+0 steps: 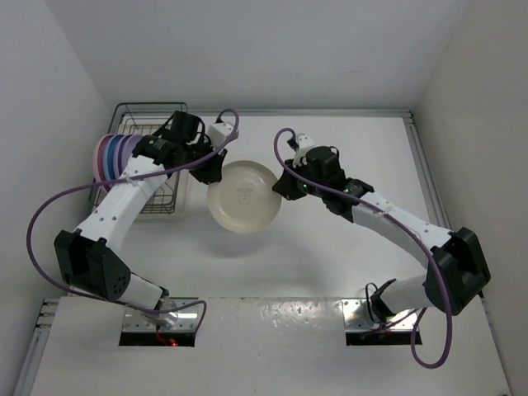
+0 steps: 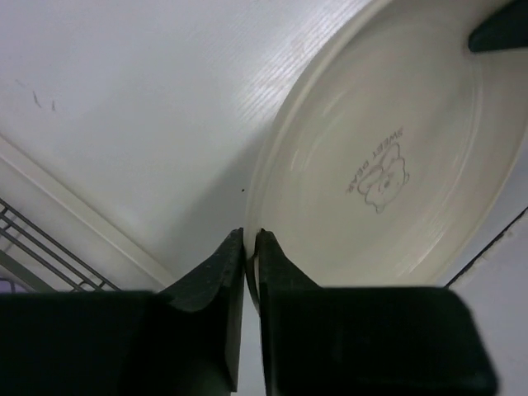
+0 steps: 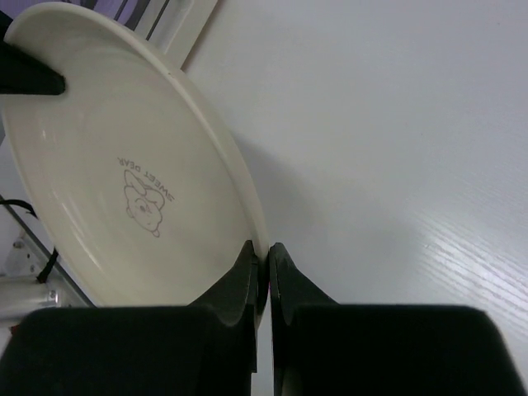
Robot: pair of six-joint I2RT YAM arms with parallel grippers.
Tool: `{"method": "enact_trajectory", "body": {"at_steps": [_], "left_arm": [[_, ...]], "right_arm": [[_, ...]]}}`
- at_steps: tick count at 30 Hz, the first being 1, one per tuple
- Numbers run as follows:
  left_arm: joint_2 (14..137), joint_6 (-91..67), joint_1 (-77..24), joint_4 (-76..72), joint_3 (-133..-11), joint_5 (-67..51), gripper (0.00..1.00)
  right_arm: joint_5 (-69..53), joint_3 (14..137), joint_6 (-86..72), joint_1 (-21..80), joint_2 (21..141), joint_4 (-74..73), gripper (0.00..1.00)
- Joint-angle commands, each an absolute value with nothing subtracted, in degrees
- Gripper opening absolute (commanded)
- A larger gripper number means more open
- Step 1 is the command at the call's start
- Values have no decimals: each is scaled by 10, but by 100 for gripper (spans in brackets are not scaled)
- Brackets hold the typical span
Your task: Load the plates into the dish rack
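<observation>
We see the dish rack at the far left of the white counter, by the wall. A row of pink, purple and blue plates stands upright along its left side. The left arm reaches over the right part of the rack and hides much of the wire there. Purple cables loop from both arms.

Just right of the rack, between the two arms, is a cream plate with a small bear drawing printed at its centre. It casts a shadow on the counter under its rim. We see nothing between this plate and the rack except the left arm itself.

The left hand is clamped on the plate's rim on the side next to the rack, its jaws nearly together with only the thin edge between them. The right hand pinches the opposite rim in the same way, jaws almost meeting.
</observation>
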State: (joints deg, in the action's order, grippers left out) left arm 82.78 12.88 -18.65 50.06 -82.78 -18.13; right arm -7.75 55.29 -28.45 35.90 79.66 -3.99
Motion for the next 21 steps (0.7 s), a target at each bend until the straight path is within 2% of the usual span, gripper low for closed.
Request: {"method": "enact_trajectory", "body": {"at_steps": [1, 3, 5, 6, 7, 8, 10, 11, 12, 16, 19, 21], "left_arm": [[825, 152, -183, 519, -825, -225, 12], [825, 152, -183, 526, -825, -225, 1], [820, 152, -183, 531, -831, -206, 0], [820, 147, -183, 531, -831, -196, 0], [814, 137, -183, 526, -847, -152, 0], [814, 125, -183, 526, -857, -123, 0], [814, 92, -176, 519, -894, -40, 0], [814, 84, -176, 519, -908, -12, 0], [814, 70, -171, 519, -921, 15, 0], [814, 43, -158, 519, -983, 186, 0], [801, 43, -152, 494, -989, 299, 0], [780, 61, -147, 445, -956, 434, 0]], "right_arm": [[-104, 561, -281, 367, 779, 30, 0], [-105, 559, -284, 367, 778, 32, 0], [-105, 560, -285, 367, 782, 33, 0], [-105, 563, -287, 367, 783, 31, 4], [-107, 569, -287, 368, 787, 29, 18], [-110, 573, -286, 367, 790, 12, 61], [-110, 591, -283, 368, 802, 2, 72], [-108, 592, -286, 367, 804, -18, 92], [-105, 595, -292, 368, 806, -20, 100], [-80, 581, -304, 367, 797, -16, 100], [-67, 572, -310, 367, 788, -25, 100], [-53, 562, -314, 367, 777, -26, 100]]}}
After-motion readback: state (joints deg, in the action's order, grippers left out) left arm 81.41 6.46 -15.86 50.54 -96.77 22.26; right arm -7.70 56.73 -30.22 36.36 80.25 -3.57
